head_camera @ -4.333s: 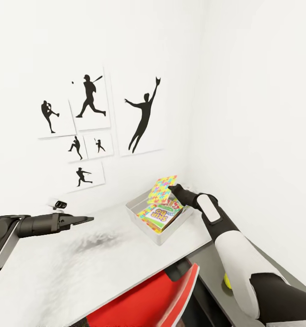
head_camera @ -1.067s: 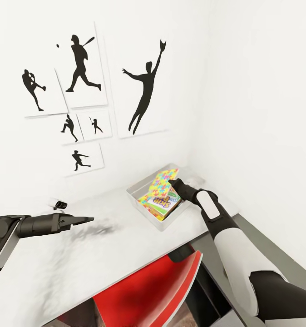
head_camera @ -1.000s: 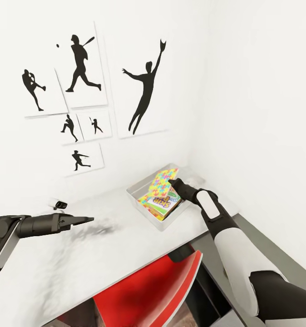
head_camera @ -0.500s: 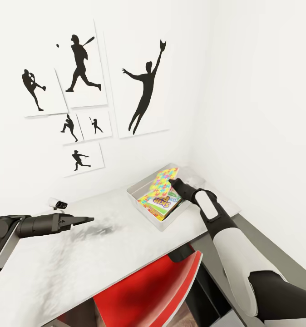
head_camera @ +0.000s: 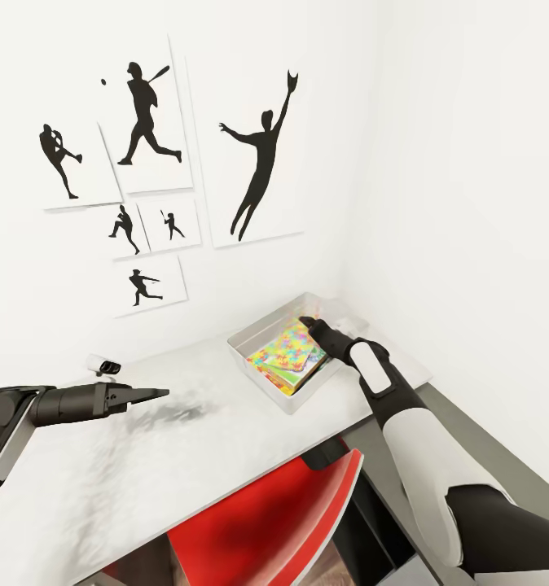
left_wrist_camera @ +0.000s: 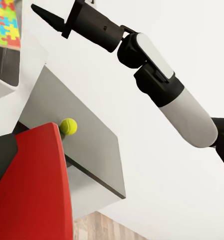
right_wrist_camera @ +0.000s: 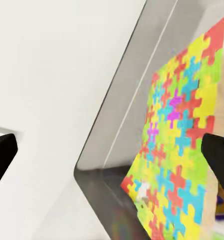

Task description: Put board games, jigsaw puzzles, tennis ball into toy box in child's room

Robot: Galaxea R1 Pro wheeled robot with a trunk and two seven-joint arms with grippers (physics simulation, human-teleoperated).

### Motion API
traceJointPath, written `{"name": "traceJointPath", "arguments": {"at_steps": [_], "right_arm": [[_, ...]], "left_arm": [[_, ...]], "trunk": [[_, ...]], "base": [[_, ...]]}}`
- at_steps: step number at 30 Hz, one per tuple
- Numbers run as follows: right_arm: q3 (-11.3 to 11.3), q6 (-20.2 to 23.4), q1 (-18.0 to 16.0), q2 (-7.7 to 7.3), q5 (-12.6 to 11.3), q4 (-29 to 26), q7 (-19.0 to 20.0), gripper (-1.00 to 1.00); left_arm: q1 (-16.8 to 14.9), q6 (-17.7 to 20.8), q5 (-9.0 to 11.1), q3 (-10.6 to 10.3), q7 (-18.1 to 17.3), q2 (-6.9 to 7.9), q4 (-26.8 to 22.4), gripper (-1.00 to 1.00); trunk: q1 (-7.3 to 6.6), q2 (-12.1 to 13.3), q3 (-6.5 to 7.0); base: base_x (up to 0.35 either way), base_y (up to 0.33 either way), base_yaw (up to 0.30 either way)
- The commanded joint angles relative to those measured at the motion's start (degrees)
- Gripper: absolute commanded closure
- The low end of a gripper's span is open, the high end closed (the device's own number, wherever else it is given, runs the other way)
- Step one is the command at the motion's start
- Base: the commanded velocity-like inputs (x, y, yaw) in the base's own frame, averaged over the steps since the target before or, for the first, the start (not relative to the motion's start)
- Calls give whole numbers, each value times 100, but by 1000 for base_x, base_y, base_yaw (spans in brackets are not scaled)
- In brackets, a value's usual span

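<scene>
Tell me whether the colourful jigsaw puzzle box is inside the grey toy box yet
Inside. The colourful jigsaw puzzle box lies within the grey toy box walls, atop other games.

My right gripper (head_camera: pixel 305 321) tips overlap the toy box (head_camera: pixel 250 340) rim in the head view; finger gap too small to judge. Jigsaw puzzle (right_wrist_camera: pixel 181 145) cut off by the right wrist frame; boxes beneath it mostly covered. Tennis ball (left_wrist_camera: pixel 68 126) beside red chair (left_wrist_camera: pixel 34 185). Left gripper (head_camera: pixel 148 394) tips empty.
</scene>
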Motion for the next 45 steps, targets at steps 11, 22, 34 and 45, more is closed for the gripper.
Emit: {"name": "traceJointPath", "arguments": {"at_steps": [11,22,34,45], "right_arm": [[3,25,-4,-13,-43,-19,9,-100],[12,94,7,-94,-39,-384,304,-100],[-153,2197,360,-496,-52,-3527,47,-100],[-894,3281,975,-1113,-50,-3907,-970,-100]], "left_arm": [[-4,56,6,-5,-16,2,-3,-100],[-4,51,6,-3,-23,2,-2,-100],[-4,49,6,-3,-25,4,-2,-100],[-4,41,6,-3,-38,11,0,-100]], "trunk": [[3,-12,-12],[3,-12,-12],[3,-12,-12],[3,-12,-12]], "base": [[0,0,0],[0,0,0],[0,0,0],[0,0,0]]}}
